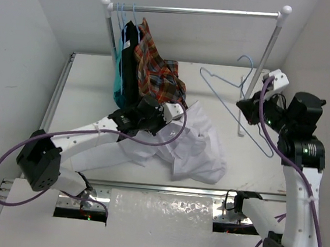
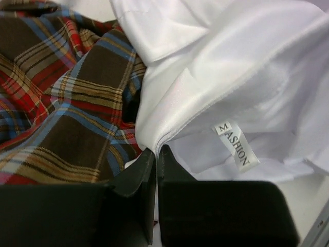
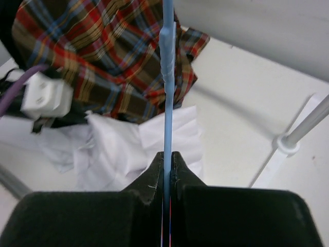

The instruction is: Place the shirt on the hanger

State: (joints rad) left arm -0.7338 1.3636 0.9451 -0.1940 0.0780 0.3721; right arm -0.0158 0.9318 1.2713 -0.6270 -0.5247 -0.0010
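The white shirt (image 1: 194, 150) lies crumpled on the table's middle. In the left wrist view its collar edge (image 2: 169, 118) runs into my left gripper (image 2: 155, 153), which is shut on that cloth; a brand label (image 2: 237, 147) shows inside the collar. From above, the left gripper (image 1: 179, 108) sits at the shirt's far left edge, against the plaid cloth. The light-blue wire hanger (image 1: 226, 95) hangs tilted at the right, hook up. My right gripper (image 1: 246, 108) is shut on its wire (image 3: 167, 77), which passes straight up between the jaws (image 3: 167, 158).
A clothes rail (image 1: 199, 11) stands at the back, with dark and teal garments (image 1: 125, 67) on it. A red-orange plaid shirt (image 1: 155, 70) drapes from it onto the table beside the white shirt. The rail's right post (image 1: 263, 63) and foot (image 3: 286, 145) stand close to the hanger.
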